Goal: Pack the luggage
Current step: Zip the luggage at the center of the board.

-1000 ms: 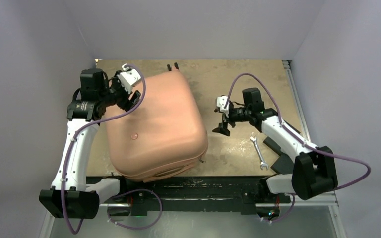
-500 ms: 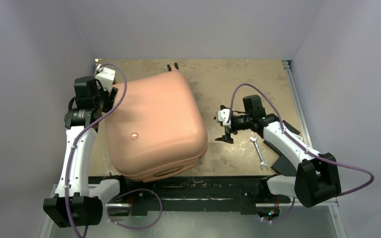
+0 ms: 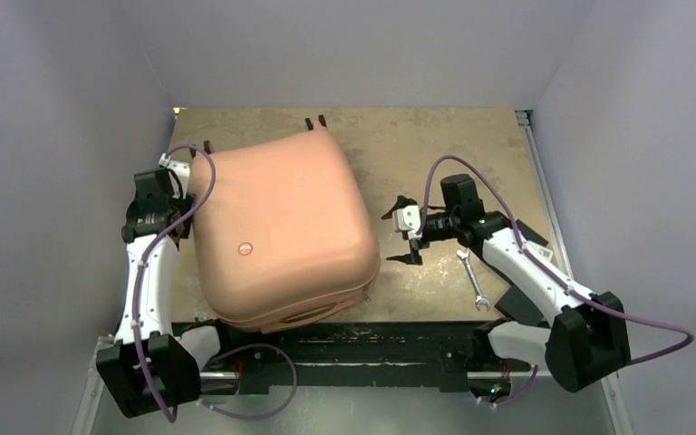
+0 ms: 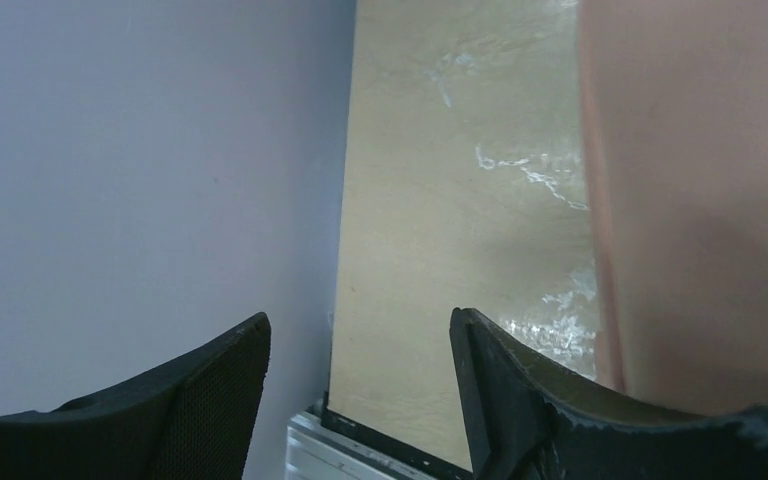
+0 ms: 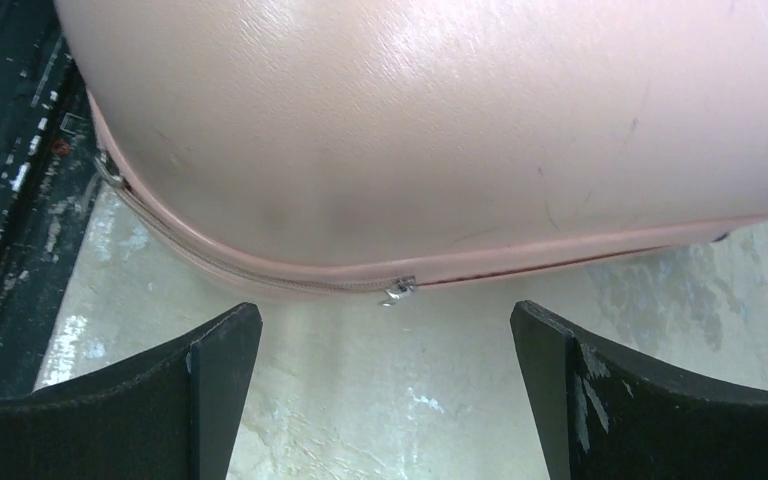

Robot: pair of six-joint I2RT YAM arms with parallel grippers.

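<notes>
Luggage [image 3: 281,227] lid down — right gripper [image 5: 385,310], wide open and empty, faces the zipper pull [image 5: 397,291], apparently to run it; left gripper [image 4: 358,320], parted and empty, flanks the shell.

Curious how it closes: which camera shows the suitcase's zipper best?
The right wrist view: zipper and metal pull appear close up on the suitcase. The top view shows it whole, zipper too small; left wrist shows only pink side.

Probably a lab test cell: plain walls [image 3: 344,45] box in a scuffed table [image 3: 417,145].
</notes>
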